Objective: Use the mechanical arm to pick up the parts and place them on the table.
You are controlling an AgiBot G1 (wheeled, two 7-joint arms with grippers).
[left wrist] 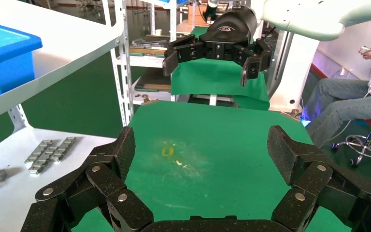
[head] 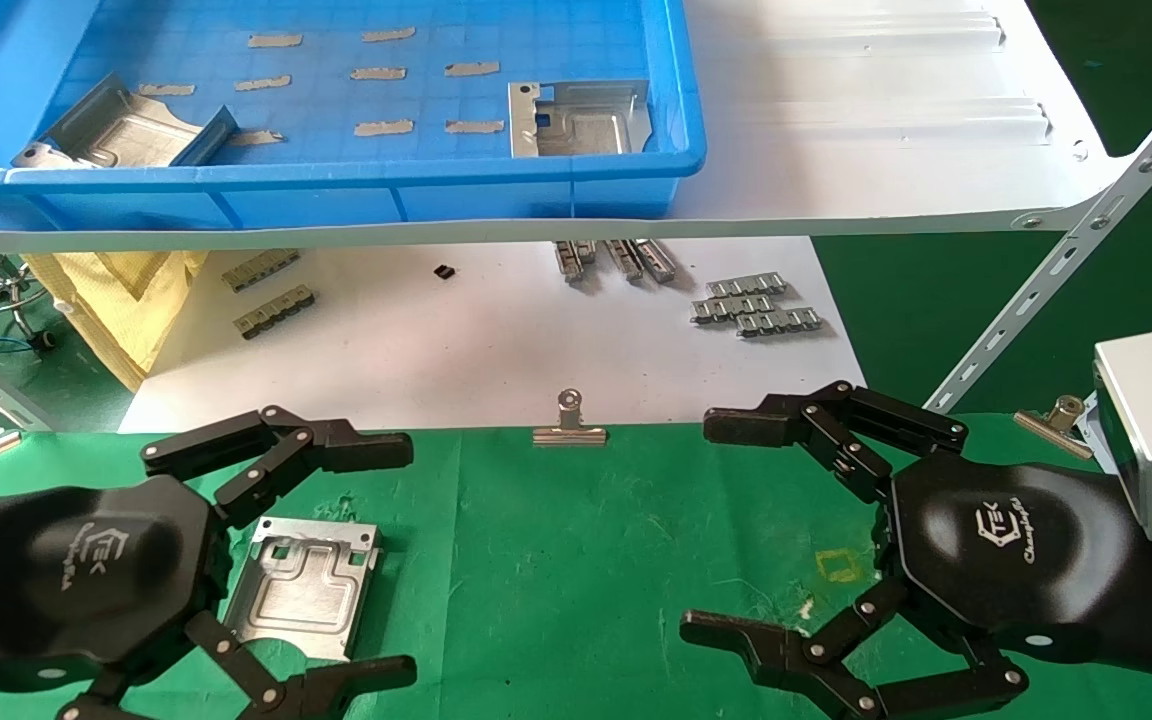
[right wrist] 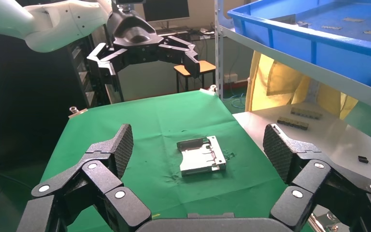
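One silver part (head: 304, 585) lies flat on the green table (head: 576, 560) at the front left; it also shows in the right wrist view (right wrist: 202, 155). Two more parts lie in the blue bin (head: 336, 190) on the shelf: one tilted at its left (head: 126, 130), one flat at its right (head: 578, 120). My left gripper (head: 376, 560) is open and empty, hovering over the cloth with the placed part well below its fingers. My right gripper (head: 726, 525) is open and empty above the cloth at the right, beside a yellow square mark (head: 841, 566).
A white shelf (head: 886, 150) carries the bin, with a slotted bracket (head: 1066, 260) at the right. A white surface behind the cloth holds grey ribbed strips (head: 756, 305). A silver binder clip (head: 569, 425) sits on the cloth's far edge. A yellow bag (head: 126, 300) lies at the left.
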